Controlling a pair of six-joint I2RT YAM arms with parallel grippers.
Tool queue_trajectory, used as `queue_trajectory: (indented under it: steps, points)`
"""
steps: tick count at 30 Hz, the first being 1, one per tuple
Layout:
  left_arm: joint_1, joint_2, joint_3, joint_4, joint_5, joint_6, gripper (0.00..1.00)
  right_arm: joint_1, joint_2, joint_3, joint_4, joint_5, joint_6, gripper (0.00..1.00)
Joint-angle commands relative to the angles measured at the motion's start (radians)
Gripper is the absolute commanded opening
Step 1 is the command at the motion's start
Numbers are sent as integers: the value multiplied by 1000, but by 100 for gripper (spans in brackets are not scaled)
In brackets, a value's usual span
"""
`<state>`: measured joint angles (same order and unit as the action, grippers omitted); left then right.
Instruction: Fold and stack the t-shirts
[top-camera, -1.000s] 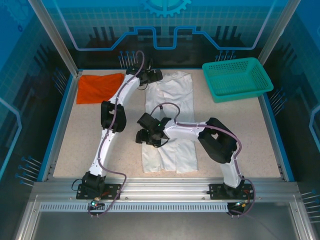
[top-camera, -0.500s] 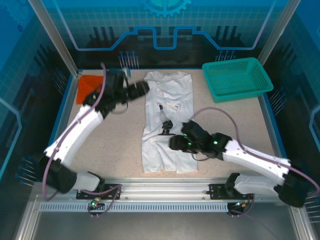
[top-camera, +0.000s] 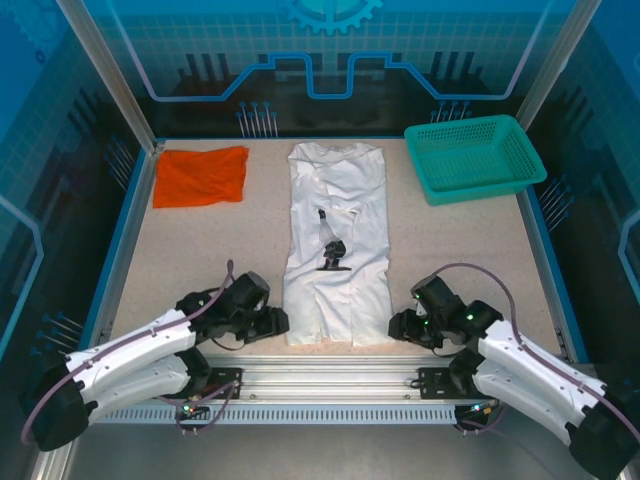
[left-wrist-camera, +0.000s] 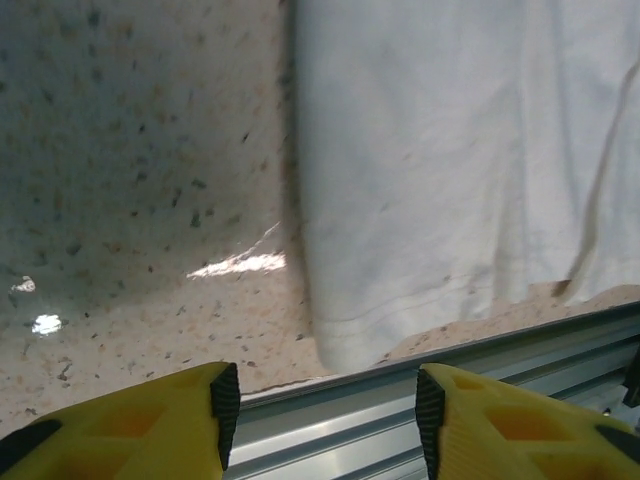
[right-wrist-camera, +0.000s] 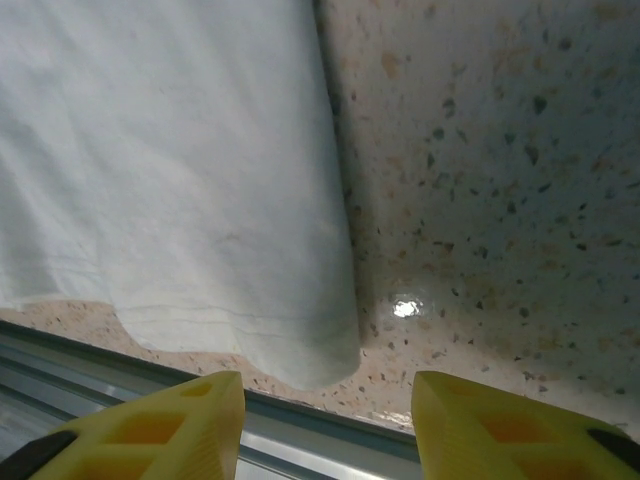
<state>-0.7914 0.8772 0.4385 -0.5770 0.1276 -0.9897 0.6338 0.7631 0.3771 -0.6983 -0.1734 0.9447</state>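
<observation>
On speckled table (top-camera: 200, 270), white t-shirt (top-camera: 337, 215) runs near-to-far, hem between left pincer (top-camera: 280, 322) and right pincer (top-camera: 396, 327), both spread.

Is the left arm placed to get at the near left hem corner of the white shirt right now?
Probably yes. The left gripper is open and low, and the white shirt has its hem corner just ahead of it, lined up with the gap, with only bare tabletop alongside.

Loads of bare surface (top-camera: 190, 255) on both sides of the white shirt (top-camera: 340, 200). The basket (top-camera: 473, 157) hogs the far right corner, orange shirt (top-camera: 200, 176) lies flat far left. Metal rail (top-camera: 330, 372) runs right along the near hem.
</observation>
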Motion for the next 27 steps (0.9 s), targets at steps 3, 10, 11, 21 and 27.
queue_trajectory:
  steps: [3,10,11,21,27]
  points:
    - [-17,-2,-110,165,100,-135,50,-8,65,-2,53,-84,-29,48]
    - [-19,82,-134,299,156,-133,51,-9,92,-2,81,-75,-31,48]
    - [-19,98,-136,326,171,-134,51,-8,99,0,84,-75,-29,47]
    - [-19,174,-124,321,119,-102,38,-8,202,16,118,-62,-47,38]
    - [-19,272,-99,416,143,-80,29,-8,209,13,129,-58,-40,28]
